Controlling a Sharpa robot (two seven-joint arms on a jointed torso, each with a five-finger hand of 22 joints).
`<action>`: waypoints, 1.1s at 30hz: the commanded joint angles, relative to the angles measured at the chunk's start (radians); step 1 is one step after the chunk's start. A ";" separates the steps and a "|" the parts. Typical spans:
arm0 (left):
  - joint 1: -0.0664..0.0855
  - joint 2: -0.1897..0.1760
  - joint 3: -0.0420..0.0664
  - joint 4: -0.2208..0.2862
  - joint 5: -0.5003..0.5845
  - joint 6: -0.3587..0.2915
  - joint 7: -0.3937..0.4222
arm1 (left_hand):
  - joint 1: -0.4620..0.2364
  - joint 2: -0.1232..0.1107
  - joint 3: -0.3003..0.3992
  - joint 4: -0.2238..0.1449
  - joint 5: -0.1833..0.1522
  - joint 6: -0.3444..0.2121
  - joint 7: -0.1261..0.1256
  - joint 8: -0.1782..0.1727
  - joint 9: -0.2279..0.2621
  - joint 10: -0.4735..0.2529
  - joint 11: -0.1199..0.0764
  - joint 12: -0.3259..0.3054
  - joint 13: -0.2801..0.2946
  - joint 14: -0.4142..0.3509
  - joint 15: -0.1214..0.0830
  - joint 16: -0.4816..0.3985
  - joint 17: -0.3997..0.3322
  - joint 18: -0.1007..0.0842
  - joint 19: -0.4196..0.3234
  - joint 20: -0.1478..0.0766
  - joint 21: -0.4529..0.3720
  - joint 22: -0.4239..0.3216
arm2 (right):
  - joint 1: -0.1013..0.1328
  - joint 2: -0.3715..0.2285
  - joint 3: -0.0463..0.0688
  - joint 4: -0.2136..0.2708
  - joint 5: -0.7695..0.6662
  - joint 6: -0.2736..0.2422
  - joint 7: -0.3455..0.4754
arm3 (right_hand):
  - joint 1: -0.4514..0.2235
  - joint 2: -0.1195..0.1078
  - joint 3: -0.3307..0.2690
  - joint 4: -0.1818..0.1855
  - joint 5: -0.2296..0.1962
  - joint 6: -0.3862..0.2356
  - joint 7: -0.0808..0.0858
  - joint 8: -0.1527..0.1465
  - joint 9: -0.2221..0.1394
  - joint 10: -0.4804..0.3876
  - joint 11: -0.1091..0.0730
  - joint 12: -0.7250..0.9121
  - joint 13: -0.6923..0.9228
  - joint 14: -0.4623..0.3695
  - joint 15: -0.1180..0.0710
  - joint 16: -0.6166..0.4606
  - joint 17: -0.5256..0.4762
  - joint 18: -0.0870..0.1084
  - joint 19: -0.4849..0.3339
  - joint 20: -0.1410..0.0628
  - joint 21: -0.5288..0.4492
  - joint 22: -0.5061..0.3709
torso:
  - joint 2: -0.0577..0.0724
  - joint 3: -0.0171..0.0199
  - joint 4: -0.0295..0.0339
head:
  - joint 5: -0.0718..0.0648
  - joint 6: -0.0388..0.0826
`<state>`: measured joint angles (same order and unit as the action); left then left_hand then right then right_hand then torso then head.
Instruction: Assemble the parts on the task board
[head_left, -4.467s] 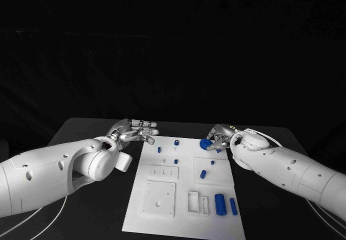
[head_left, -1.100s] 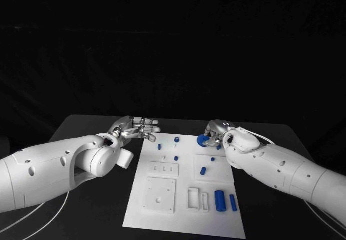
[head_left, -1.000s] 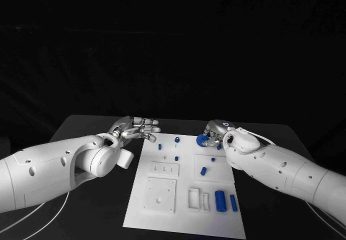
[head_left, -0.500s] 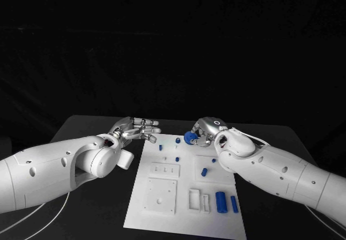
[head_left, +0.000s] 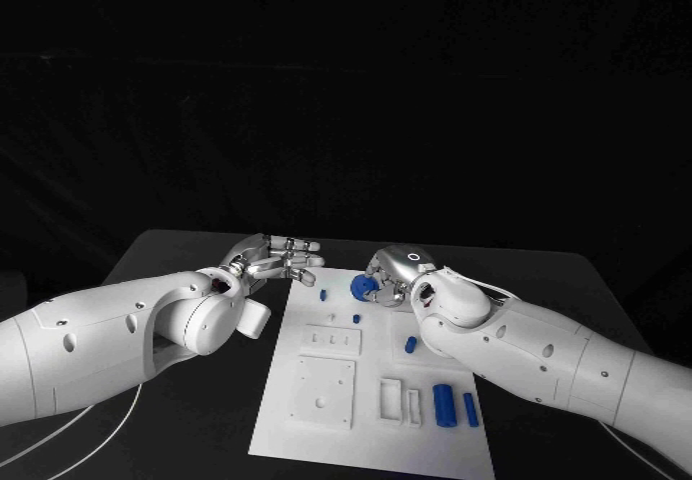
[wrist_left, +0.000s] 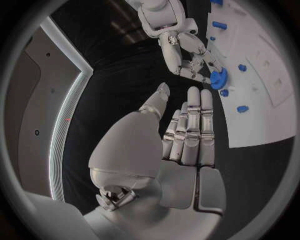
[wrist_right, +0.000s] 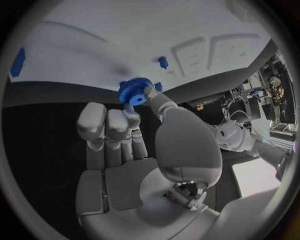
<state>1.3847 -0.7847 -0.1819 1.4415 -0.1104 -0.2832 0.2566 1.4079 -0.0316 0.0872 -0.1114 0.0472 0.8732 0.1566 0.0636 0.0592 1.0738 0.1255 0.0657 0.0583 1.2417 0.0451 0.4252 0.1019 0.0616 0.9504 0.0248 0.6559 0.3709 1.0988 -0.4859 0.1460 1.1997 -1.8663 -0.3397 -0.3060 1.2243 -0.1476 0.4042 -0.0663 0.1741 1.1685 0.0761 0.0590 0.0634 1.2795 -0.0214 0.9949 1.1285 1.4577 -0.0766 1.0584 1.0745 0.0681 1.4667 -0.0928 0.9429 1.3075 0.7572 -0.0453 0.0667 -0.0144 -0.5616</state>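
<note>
The right hand (head_left: 392, 276) pinches a blue gear (head_left: 365, 289) between thumb and fingertips, holding it over the far end of the white board (head_left: 361, 420), just beside a small blue peg (head_left: 322, 297) standing there. The left hand (head_left: 271, 262) hovers at the board's far left corner, fingers spread and holding nothing. Two blue cylinders (head_left: 441, 406) lie near the board's near right edge.

A black worktop (head_left: 173, 250) spreads beneath the scene, its matte surface running out to a far edge that meets a dark, unlit backdrop (head_left: 346, 110). Thin white cables (head_left: 87, 428) trail across the worktop near its front left corner, and another pale cable (head_left: 642, 425) curves near its front right corner.
</note>
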 joint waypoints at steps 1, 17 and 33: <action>0.002 0.003 0.001 0.001 -0.003 0.009 0.005 | 0.005 -0.006 0.003 0.003 0.005 -0.006 0.000 -0.002 0.000 -0.007 -0.003 -0.005 0.000 -0.004 0.000 0.003 -0.001 0.019 -0.008 0.002 0.003 -0.001 | 0.000 0.015 -0.008 -0.014 -0.024 0.004 -0.001 | -0.002 -0.011 -0.003 0.007 0.002 0.020 -0.010 0.004 0.003 0.007 -0.001 0.002 0.001 0.001 -0.002 0.004 -0.002 -0.012 0.005 -0.006 0.005 0.119 | 0.000 0.0006 0.0006 | 0.001 0.000; 0.002 0.013 0.001 -0.004 -0.003 0.010 0.005 | 0.005 -0.006 0.003 0.003 0.005 -0.006 0.000 -0.002 0.000 -0.007 -0.003 -0.005 0.000 -0.004 0.000 0.003 -0.001 0.019 -0.008 0.002 0.003 -0.001 | 0.000 0.086 -0.033 -0.089 -0.041 -0.005 -0.016 | 0.000 -0.010 -0.009 0.010 0.003 0.017 -0.009 0.003 0.003 0.006 -0.001 0.000 0.000 0.001 -0.002 0.004 -0.003 -0.012 0.005 -0.006 0.004 0.119 | 0.000 0.0005 0.0007 | 0.004 0.001; 0.002 0.017 0.001 -0.008 -0.004 0.012 0.003 | 0.005 -0.006 0.003 0.003 0.005 -0.006 0.000 -0.002 0.000 -0.007 -0.003 -0.005 0.000 -0.004 0.000 0.003 -0.001 0.019 -0.008 0.002 0.003 -0.001 | 0.000 0.111 -0.034 -0.118 -0.054 -0.010 -0.032 | 0.002 -0.010 -0.006 0.010 0.001 0.016 -0.009 0.004 0.003 0.005 -0.001 -0.003 -0.001 0.000 -0.002 0.002 -0.006 -0.011 0.005 -0.006 0.002 0.119 | 0.000 0.0022 -0.0032 | 0.011 0.003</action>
<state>1.3847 -0.7699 -0.1818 1.4331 -0.1109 -0.2830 0.2555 1.4080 -0.0316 0.0871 -0.1114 0.0472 0.8733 0.1567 0.0636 0.0592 1.0738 0.1254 0.0656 0.0583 1.2417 0.0451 0.4252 0.1021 0.0616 0.9504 0.0248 0.6559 0.3710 1.1016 -0.3761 0.1136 1.0845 -1.8991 -0.3530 -0.3217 1.2140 -0.1581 0.3974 -0.0592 0.1724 1.1735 0.0752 0.0575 0.0648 1.2814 -0.0193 0.9949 1.1281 1.4577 -0.0765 1.0583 1.0692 0.0682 1.4667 -0.0928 0.9429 1.3073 0.7575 -0.0434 0.0645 -0.0042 -0.5585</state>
